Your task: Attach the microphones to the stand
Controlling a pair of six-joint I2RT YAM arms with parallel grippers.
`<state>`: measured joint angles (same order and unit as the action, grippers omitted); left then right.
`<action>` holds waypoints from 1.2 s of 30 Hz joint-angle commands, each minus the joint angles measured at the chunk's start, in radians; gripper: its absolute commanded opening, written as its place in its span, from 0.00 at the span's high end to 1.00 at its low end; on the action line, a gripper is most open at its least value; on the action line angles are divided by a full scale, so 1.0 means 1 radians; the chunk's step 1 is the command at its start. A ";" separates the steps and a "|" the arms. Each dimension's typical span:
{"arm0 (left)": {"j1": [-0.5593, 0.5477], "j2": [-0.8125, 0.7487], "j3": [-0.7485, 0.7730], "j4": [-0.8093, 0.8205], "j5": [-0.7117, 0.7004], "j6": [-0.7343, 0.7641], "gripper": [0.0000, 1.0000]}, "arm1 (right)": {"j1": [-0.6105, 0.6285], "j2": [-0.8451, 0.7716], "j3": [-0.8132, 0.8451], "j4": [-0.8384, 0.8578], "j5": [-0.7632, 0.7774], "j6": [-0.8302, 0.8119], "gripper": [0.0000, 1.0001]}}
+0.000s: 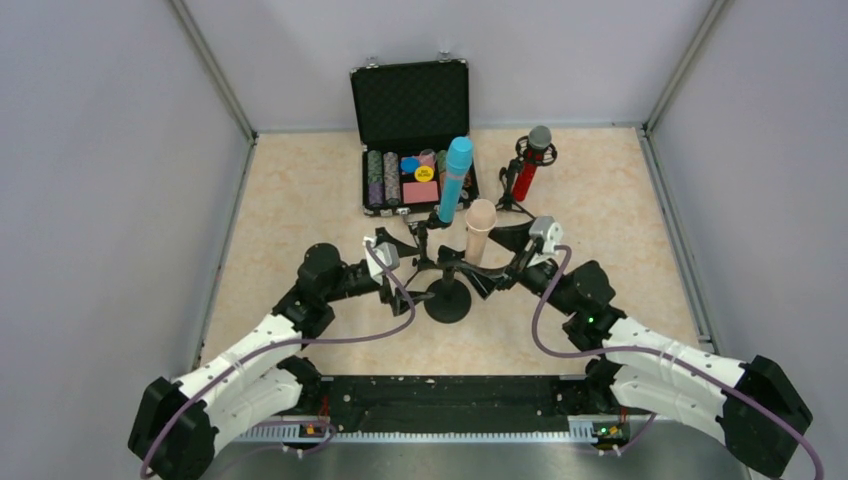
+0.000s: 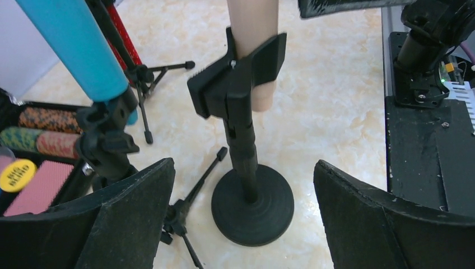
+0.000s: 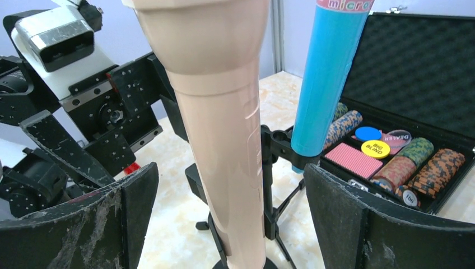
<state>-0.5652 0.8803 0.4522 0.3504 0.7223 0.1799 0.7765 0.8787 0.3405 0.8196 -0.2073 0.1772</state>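
Gaping wide, left claw [image 2: 243, 163] and right claw [image 3: 231, 167] flank the peach microphone [image 3: 218, 112] — touching nothing.

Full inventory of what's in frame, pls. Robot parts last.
blue microphone: one, light blue, on a tripod stand before the case
peach microphone: one, peach-beige, clipped in the round-base stand
red microphone: one, glittery red, silver mesh head, on the far-right tripod stand
tripod stands: two, black
round-base stand: one, black, centre
case: one, black, open, far centre
poker chips: several stacks, mixed colours, in case
table: one, beige marble
left arm: white and black, jaws open facing the round-base stand
right arm: jaws open around peach microphone
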 commanded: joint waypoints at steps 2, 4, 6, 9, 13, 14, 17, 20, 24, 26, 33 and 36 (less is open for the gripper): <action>-0.001 0.001 -0.081 0.160 -0.047 -0.112 0.03 | 0.013 -0.011 0.042 -0.025 -0.019 0.012 0.02; -0.002 0.023 -0.109 0.234 -0.049 -0.152 0.03 | 0.012 -0.008 0.046 -0.034 -0.022 0.016 0.02; -0.001 0.055 -0.134 0.317 -0.043 -0.174 0.04 | 0.012 -0.003 0.049 -0.036 -0.026 0.017 0.02; -0.002 0.133 -0.160 0.460 -0.019 -0.233 0.06 | 0.012 0.004 0.055 -0.038 -0.029 0.019 0.02; -0.002 0.241 -0.159 0.630 0.031 -0.272 0.09 | 0.012 0.008 0.066 -0.054 -0.030 0.027 0.02; -0.001 0.268 -0.155 0.678 0.043 -0.281 0.10 | 0.011 0.009 0.070 -0.061 -0.033 0.028 0.02; -0.004 0.338 -0.138 0.762 0.064 -0.293 0.12 | 0.011 0.011 0.078 -0.075 -0.032 0.028 0.02; -0.011 0.393 -0.115 0.813 0.085 -0.294 0.14 | 0.012 0.009 0.078 -0.080 -0.031 0.027 0.02; -0.024 0.454 -0.074 0.826 0.117 -0.294 0.18 | 0.011 0.011 0.079 -0.082 -0.025 0.023 0.02; -0.034 0.479 -0.058 0.840 0.121 -0.295 0.20 | 0.010 0.011 0.079 -0.085 -0.021 0.021 0.01; -0.044 0.545 -0.009 0.864 0.135 -0.321 0.36 | 0.011 0.008 0.078 -0.098 -0.019 0.020 0.01; -0.044 0.566 -0.003 0.885 0.142 -0.337 0.43 | 0.011 0.006 0.078 -0.103 -0.020 0.017 0.01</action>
<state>-0.6052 1.4231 0.4126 1.1442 0.8333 -0.1303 0.7765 0.8886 0.3756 0.7067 -0.2295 0.1947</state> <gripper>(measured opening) 0.605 0.985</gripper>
